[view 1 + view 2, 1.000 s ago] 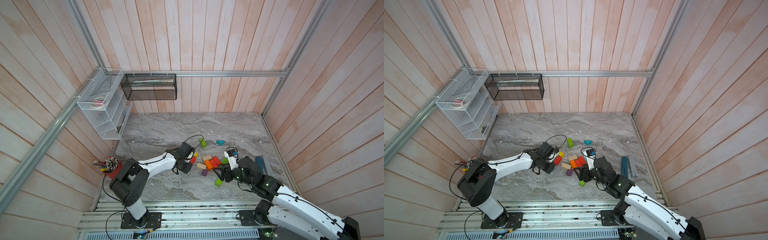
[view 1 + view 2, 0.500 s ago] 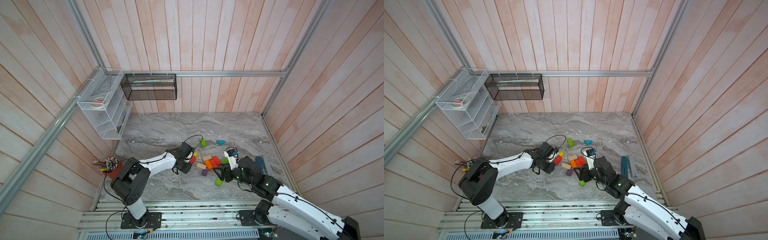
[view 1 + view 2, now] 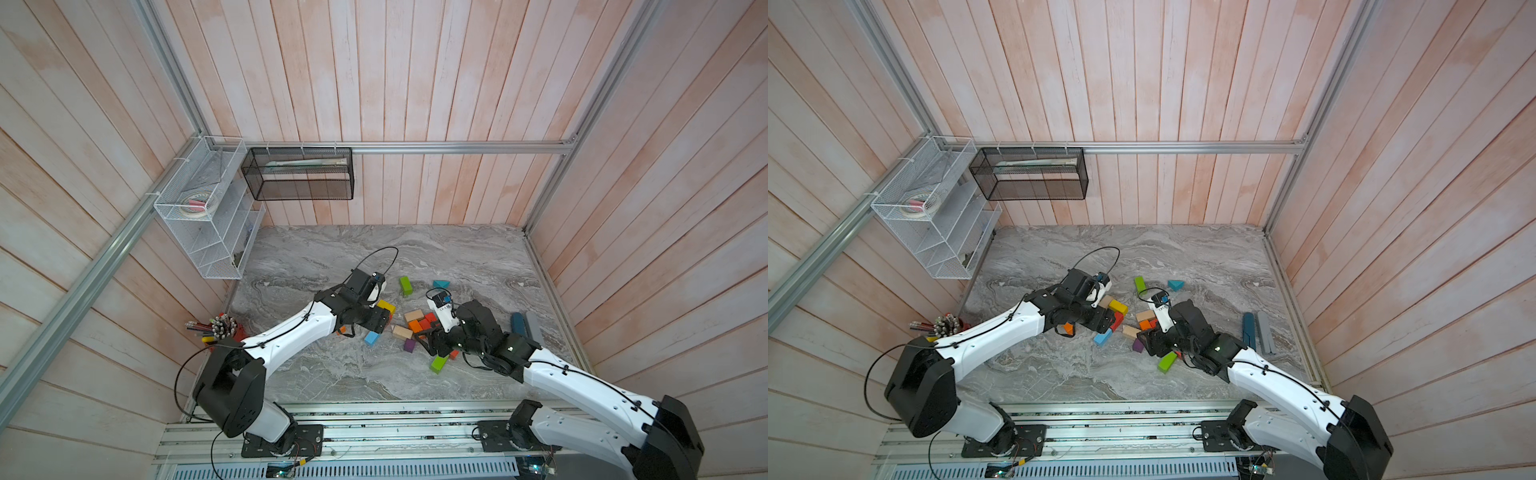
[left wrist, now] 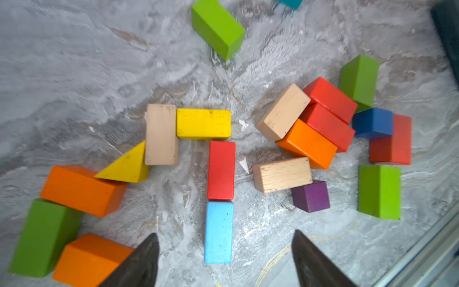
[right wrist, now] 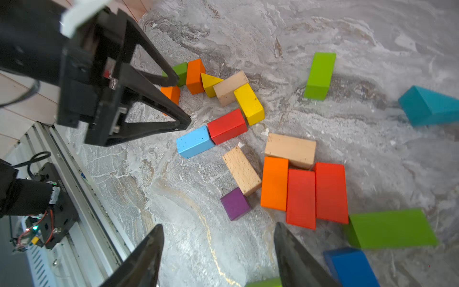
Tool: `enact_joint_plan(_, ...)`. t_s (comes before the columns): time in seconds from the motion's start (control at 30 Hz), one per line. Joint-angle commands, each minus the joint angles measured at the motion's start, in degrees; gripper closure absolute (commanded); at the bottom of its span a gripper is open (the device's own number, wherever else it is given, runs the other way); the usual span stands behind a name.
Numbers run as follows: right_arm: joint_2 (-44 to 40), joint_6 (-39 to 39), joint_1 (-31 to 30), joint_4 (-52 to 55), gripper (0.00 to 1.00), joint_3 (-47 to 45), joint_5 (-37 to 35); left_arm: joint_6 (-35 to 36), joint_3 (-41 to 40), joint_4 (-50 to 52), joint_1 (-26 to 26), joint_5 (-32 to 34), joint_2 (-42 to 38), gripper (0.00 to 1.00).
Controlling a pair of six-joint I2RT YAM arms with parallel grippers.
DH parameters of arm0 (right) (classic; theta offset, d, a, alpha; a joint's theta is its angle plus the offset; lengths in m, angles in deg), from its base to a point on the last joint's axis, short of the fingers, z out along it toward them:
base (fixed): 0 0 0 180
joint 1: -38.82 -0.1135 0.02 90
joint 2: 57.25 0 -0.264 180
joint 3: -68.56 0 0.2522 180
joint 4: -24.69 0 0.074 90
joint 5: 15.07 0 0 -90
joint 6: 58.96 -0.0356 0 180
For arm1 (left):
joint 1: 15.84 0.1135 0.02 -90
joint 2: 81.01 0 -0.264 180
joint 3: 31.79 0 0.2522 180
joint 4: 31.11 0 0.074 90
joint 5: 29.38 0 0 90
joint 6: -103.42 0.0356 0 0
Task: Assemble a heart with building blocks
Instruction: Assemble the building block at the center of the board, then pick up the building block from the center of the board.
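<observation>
The building blocks [image 3: 415, 326] lie loose on the grey marble worktop [image 3: 332, 257], in a group between the two arms, as both top views show. The left gripper [image 4: 223, 236] hangs low over them with its jaws spread wide. The near end of a light blue brick [image 4: 219, 232] lies between the two tips, and neither tip touches it. This brick lies end to end with a red brick [image 4: 221, 170], in one line. Past them a yellow brick [image 4: 203, 123] touches a tan brick [image 4: 161, 134] at a right angle. A yellow wedge [image 4: 126, 166] touches the tan brick on its other side, and an orange brick [image 4: 82, 190] touches the wedge.

The right gripper [image 5: 218, 225] also has its jaws spread and holds nothing. A purple cube [image 5: 234, 203] lies just past its tips and touches a plain wooden brick [image 5: 241, 170]. Beside these is a row of three bricks [image 5: 301, 196], one orange and two red, pressed side by side. One green brick [image 3: 405, 285] and a teal wedge [image 3: 441, 284] lie apart from the group, nearer to the back wall. A bunch of pencils [image 3: 218, 326] stands at the left edge of the worktop
</observation>
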Motion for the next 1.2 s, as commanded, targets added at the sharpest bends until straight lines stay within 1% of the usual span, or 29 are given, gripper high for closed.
enact_joint_plan(0.0,3.50,4.78,-0.23,-2.99,0.35,2.74,1.21,-3.26,-0.17,1.08,4.06,-3.31,-3.60,0.06)
enact_joint_plan(0.1,7.77,6.54,-0.42,-3.05,0.39,4.97,0.98,-4.21,-2.63,-0.85,9.70,-6.10,-7.56,0.00)
enact_joint_plan(0.2,13.14,8.61,-0.56,-2.56,0.42,7.50,0.68,-5.56,-5.43,-3.14,14.92,-9.19,-11.31,0.00)
enact_joint_plan(0.3,19.41,11.21,-1.38,0.29,0.43,10.99,-1.32,-6.92,-8.65,-6.03,18.91,-10.56,-15.42,0.00)
enact_joint_plan(0.47,27.69,15.22,-2.14,3.88,0.44,15.20,-4.38,-7.71,-12.85,-9.81,24.01,-11.28,-20.91,0.00)
enact_joint_plan(0.53,30.20,16.62,-2.27,5.88,0.46,16.96,-5.35,-7.58,-13.20,-11.09,25.02,-11.83,-22.70,0.00)
enact_joint_plan(0.67,34.86,18.89,-2.53,9.94,0.48,20.78,-5.95,-7.83,-14.53,-14.80,28.50,-18.62,-25.09,0.00)
enact_joint_plan(0.73,36.31,19.46,-2.49,10.97,0.48,21.85,-6.32,-7.96,-14.76,-15.17,29.43,-20.18,-25.45,0.00)
enact_joint_plan(0.93,38.87,20.37,-2.88,11.32,0.49,22.73,-5.66,-7.56,-14.87,-15.46,29.93,-20.81,-26.29,0.00)
enact_joint_plan(1.0,39.70,20.56,-2.97,11.36,0.51,22.95,-5.90,-7.48,-14.86,-15.53,29.93,-20.97,-26.68,0.00)
enact_joint_plan(1.13,40.52,20.67,-3.14,11.03,0.57,23.13,-5.95,-7.28,-15.30,-16.07,30.05,-21.21,-28.39,0.00)
enact_joint_plan(1.17,40.68,20.78,-3.18,10.80,0.60,23.13,-5.96,-6.96,-15.44,-16.34,30.09,-21.73,-29.05,0.00)
